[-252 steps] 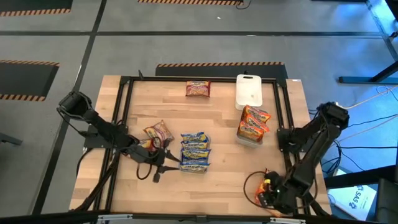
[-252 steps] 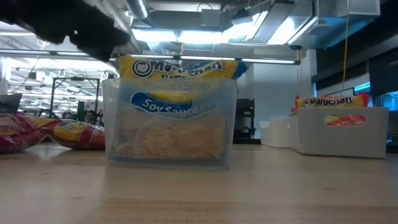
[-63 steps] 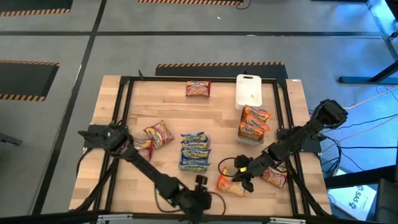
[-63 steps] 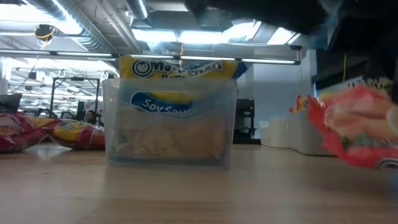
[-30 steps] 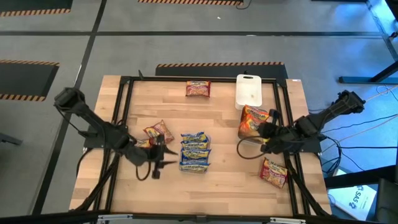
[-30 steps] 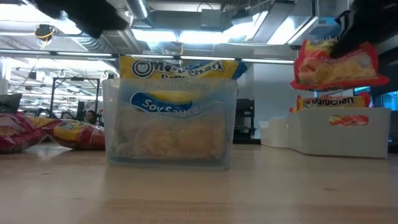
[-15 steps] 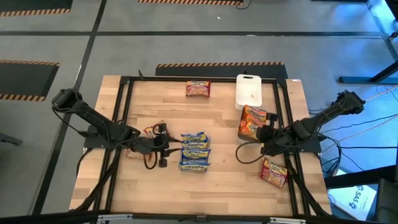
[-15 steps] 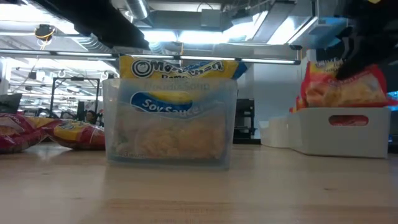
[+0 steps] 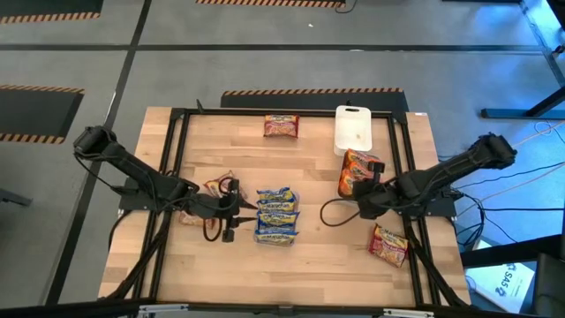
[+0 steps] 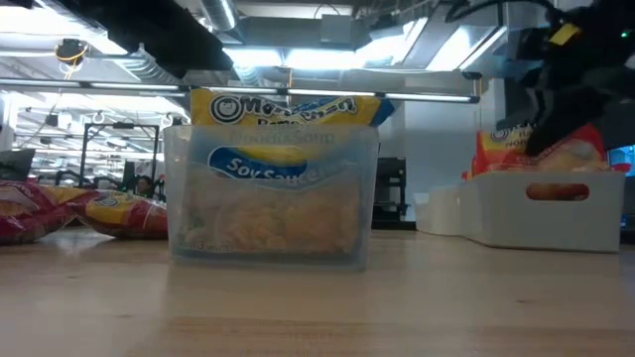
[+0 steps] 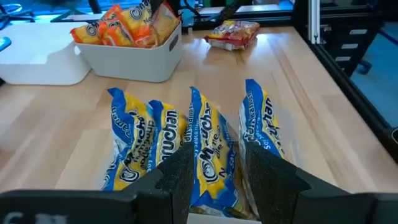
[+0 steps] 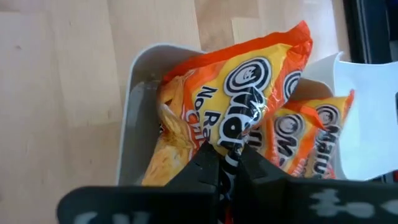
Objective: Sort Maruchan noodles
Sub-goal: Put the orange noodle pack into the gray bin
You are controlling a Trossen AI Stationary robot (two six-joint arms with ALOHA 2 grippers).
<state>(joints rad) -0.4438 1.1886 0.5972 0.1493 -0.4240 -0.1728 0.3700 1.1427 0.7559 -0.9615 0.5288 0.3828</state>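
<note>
Several blue-and-yellow Maruchan packets [image 11: 134, 146] stand on edge in a clear container [image 10: 268, 223] at mid-table. My left gripper [image 9: 243, 210] is open at the container's left end. In the left wrist view one blue packet [image 11: 214, 149] shows in the gap beyond its fingers [image 11: 180, 177]. My right gripper [image 9: 364, 196] is shut on an orange-and-yellow packet [image 9: 353, 170] over the white bin [image 10: 556, 213] at the right. That bin holds other orange packets [image 12: 311, 143]. My right gripper pinches the orange packet's near edge [image 12: 233, 146] between its two fingers, slanting down from the table's right side. The packet hangs tilted below the fingers. Its lower part is inside the white bin, beside the other orange packets.
Another white bin [image 9: 353, 130] lies behind the bin. A dark red packet [image 9: 281, 126] lies at the far edge and another packet [image 9: 388, 245] at the near right. Red packets [image 9: 218, 186] lie by my left arm. A black frame [image 9: 177, 115] rings the table.
My right gripper has gone down and a little toward the table's left with the orange packet. The packet hung clear above the bin and now has its lower part inside. My left gripper has gone toward the clear container, then slowed.
</note>
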